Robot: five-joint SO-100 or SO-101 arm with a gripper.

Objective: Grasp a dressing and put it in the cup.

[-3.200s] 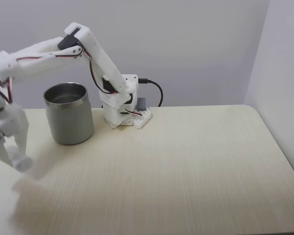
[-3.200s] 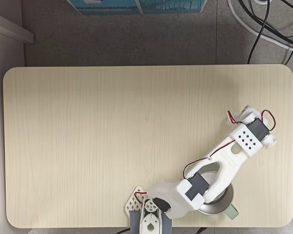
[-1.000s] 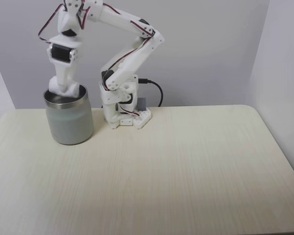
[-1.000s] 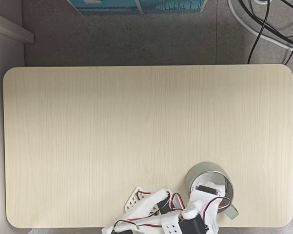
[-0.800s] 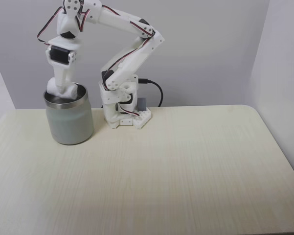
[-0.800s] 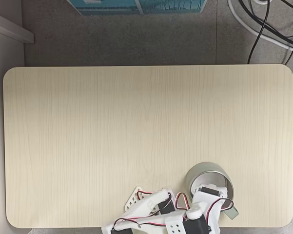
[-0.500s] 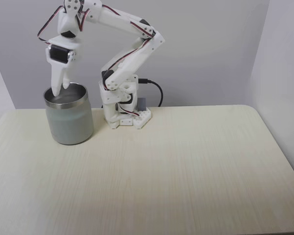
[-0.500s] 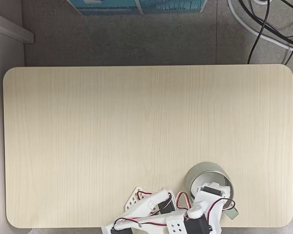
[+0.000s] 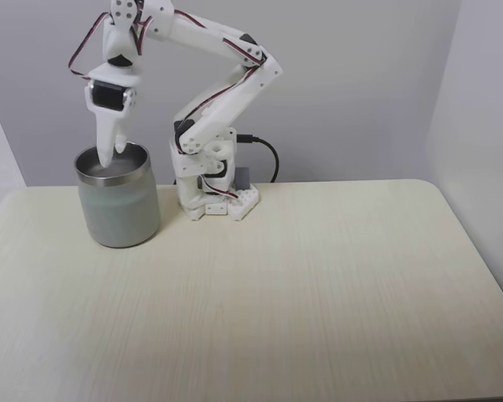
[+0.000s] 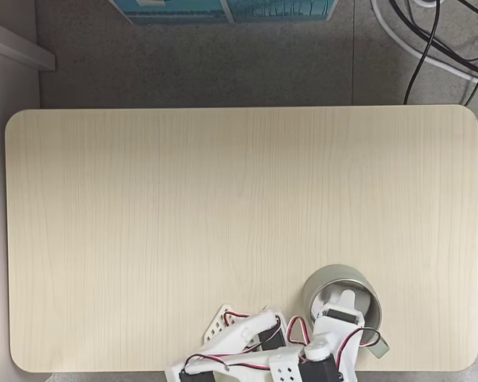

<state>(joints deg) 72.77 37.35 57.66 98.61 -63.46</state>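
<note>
Above the cup (image 9: 117, 197), fingers apart, the end effector (image 9: 109, 157) points down; no legible writing.

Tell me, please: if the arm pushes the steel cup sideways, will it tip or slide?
The cup would probably slide: it looks wide for its height and stands flat on the smooth table. A push near the rim may tip it. The gripper hangs above its opening.

The hand (image 9: 109, 157) has swung from low at the worktop's left edge up over the cup (image 9: 117, 201); the white roll it carried (seen a second ago) is gone from its fingers.
</note>
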